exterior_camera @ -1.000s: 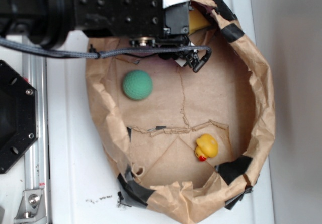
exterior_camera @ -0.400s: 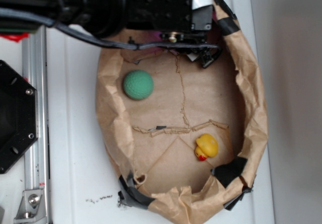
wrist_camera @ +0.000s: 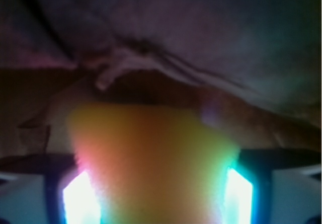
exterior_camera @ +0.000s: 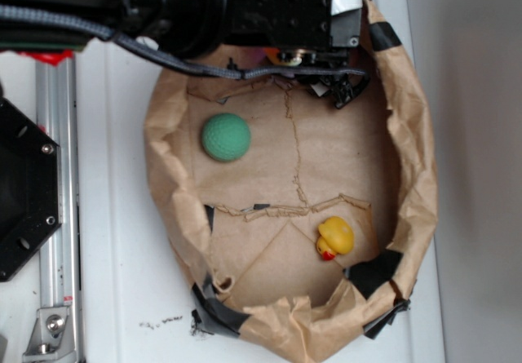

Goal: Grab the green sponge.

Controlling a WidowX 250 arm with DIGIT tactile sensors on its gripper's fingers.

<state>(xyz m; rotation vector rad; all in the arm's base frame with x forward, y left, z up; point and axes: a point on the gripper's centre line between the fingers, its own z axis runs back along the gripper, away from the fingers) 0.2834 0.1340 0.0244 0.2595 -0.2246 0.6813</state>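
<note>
My gripper point(exterior_camera: 330, 86) sits at twelve o'clock in the paper bowl point(exterior_camera: 412, 175), apparently clamped on a yellow-orange object point(wrist_camera: 151, 168) filling the wrist view. The green sponge point(exterior_camera: 225, 137) lies free at ten o'clock, well apart.

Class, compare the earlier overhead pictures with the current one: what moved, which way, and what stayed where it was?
The arm and its tool slid rightward along the top edge of the paper bag, hiding the yellow object seen earlier at the rim. The bag's walls shifted slightly. The green sponge ball and the rubber duck stayed put; neither was touched.
</note>
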